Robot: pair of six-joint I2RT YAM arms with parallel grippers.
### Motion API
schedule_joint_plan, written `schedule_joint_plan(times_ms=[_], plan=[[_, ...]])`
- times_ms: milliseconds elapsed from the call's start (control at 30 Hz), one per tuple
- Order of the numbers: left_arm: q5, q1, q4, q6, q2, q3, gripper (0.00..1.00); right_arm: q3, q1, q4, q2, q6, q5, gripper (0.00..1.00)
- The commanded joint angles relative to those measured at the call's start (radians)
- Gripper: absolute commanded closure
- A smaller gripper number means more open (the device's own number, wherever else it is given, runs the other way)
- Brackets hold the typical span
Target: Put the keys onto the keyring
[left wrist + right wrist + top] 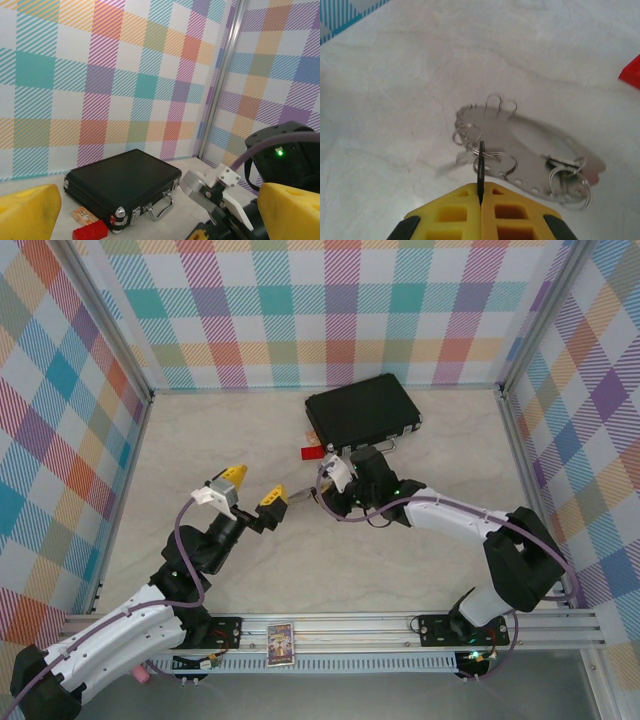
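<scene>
Right wrist view: the right gripper (481,195) pinches a thin black key (480,165) edge-on over the keyring (525,184), which lies mid-table (395,75); the left gripper (252,487) gapes wide nearby.

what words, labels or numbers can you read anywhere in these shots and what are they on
No text can be read in any of the views.
Small card on the front rail: it is printed in colour, but too small to read.
Tan block beside the black case: it has markings, but they are too blurred to read.
Black case: no label or brand visible.
</scene>
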Motion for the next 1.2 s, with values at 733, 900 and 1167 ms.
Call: schedule_joint_plan(times_ms=[733,900,1167], plan=[[0.003,0.002,0.018,0.000,-0.015,-0.028,0.00,-0.087,0.009,-0.323,-0.006,0.092,0.082,1.00],[0.003,0.002,0.020,-0.001,-0.012,-0.030,0.00,-0.106,0.004,-0.340,0.005,0.112,0.128,1.00],[0.005,0.003,0.024,-0.002,-0.009,-0.032,0.00,-0.106,-0.010,-0.361,0.052,0.141,0.134,1.00]])
